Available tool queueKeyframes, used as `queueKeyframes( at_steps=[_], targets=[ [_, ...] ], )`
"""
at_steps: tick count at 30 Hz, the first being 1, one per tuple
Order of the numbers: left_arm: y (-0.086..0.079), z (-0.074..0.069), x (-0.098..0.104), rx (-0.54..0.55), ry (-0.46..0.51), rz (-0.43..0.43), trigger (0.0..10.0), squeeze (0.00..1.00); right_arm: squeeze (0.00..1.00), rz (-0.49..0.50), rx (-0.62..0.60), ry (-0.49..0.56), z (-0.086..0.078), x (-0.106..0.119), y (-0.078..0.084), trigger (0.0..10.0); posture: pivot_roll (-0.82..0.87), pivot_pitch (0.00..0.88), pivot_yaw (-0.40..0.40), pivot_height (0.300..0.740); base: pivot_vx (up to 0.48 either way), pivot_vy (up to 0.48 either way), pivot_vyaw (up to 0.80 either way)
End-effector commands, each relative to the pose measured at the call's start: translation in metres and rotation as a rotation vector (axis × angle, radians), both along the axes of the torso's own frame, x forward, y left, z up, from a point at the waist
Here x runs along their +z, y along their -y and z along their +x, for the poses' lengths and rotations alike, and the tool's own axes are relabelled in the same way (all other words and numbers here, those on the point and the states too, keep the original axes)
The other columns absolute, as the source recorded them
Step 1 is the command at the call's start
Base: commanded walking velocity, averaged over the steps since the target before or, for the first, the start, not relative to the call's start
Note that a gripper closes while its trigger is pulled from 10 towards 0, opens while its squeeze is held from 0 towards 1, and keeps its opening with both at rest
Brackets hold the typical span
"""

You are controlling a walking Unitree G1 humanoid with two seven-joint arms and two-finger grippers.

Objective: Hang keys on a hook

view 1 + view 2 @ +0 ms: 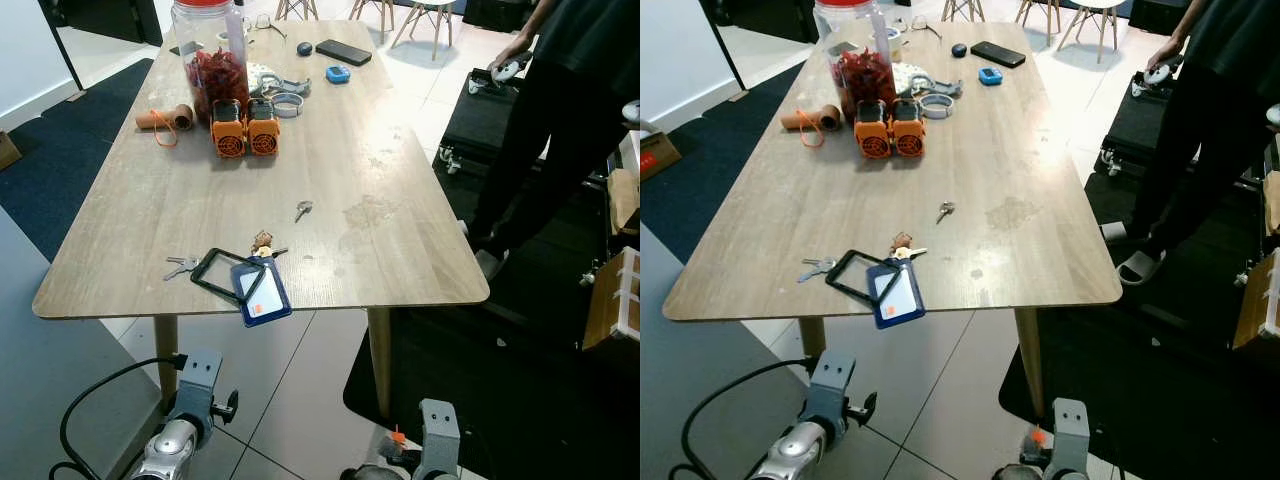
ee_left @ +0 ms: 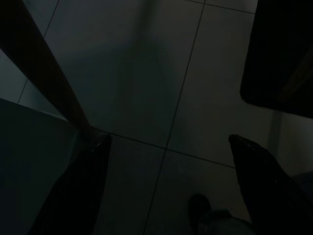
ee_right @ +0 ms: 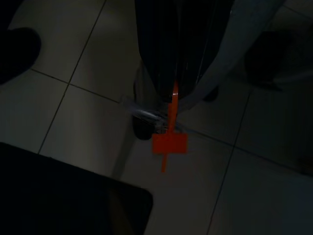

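Jaws of the left gripper (image 2: 166, 186) stand wide over dim floor tiles (image 2: 146, 73); whether the right gripper's are open, I cannot tell. Keys (image 1: 183, 264) lie near the tabletop's (image 1: 150, 200) front edge, lower left of centre, beside a blue badge holder (image 1: 260, 291). Farther up: a lone key (image 1: 303, 209), orange fans (image 1: 245, 128), a jar (image 1: 210, 55). A person (image 1: 560, 110) stands at the right.

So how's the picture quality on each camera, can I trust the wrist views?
Head views: sharp and evenly lit, mild glare on the table, keys clearly readable. Left wrist view: very dark, mostly floor tiles and a table leg. Right wrist view: dim, orange tag legible.
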State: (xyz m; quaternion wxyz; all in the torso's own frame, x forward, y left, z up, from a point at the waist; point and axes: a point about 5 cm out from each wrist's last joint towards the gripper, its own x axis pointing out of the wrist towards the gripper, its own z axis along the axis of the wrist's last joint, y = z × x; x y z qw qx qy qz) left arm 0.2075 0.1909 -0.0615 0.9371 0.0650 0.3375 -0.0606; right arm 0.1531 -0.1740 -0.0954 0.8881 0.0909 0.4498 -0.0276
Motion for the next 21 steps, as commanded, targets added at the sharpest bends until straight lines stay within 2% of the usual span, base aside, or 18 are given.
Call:
queueKeyframes(
  at_steps=[1,16,21],
  targets=[
    [-0.0016,-0.0037,-0.0025,0.006,-0.02,0.0,10.0,0.0,0.0,-0.005,-0.011,-0.013,-0.0039,-0.0014,0.0033,10.0,0.1,0.068,-0.023,0.74,0.0,0.0,0.0],
    [0.0052,-0.0017,-0.0024,0.021,-0.013,-0.026,10.0,0.0,0.0,-0.01,-0.002,-0.009,0.0012,0.0006,0.0059,10.0,0.1,0.064,-0.032,0.74,0.0,0.0,0.0],
    [0.0069,0.0001,-0.0015,0.026,-0.006,-0.035,10.0,0.0,0.0,-0.014,0.001,-0.007,0.0023,0.0012,0.0072,10.0,0.1,0.063,-0.034,0.74,-0.377,0.0,0.0]
  ],
)
